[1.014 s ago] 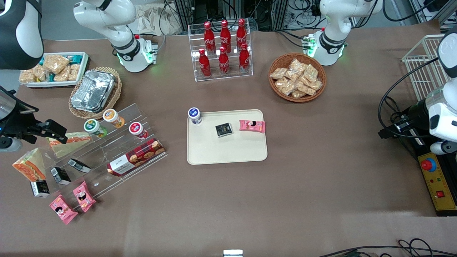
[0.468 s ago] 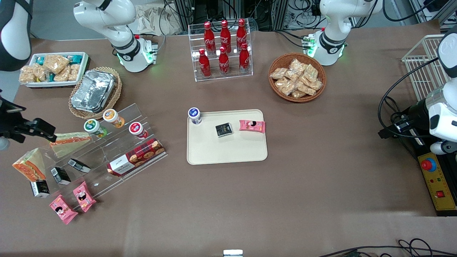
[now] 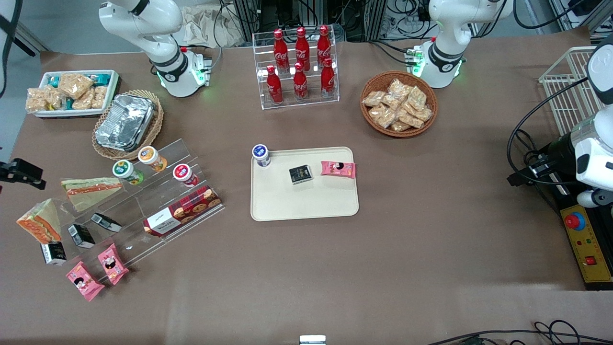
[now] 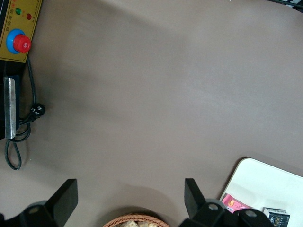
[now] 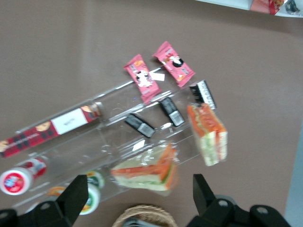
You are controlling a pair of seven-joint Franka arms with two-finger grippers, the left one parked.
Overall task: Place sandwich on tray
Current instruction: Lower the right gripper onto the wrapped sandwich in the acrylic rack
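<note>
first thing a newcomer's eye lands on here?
Probably the six red cola bottles in their clear rack, farther from the front camera than the cream tray. Next, the sandwich on the table toward the working arm's end, beside the clear tiered stand. The hand hovers open above it, holding nothing.

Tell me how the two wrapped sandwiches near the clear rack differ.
The sandwich has tan bread with thick orange-red filling; the longer sandwich is paler, greenish, with one orange stripe. The first stands on edge nearer the front camera, the second lies flat. Both are clear-wrapped wedges. The gripper, open, hovers above them.
</note>
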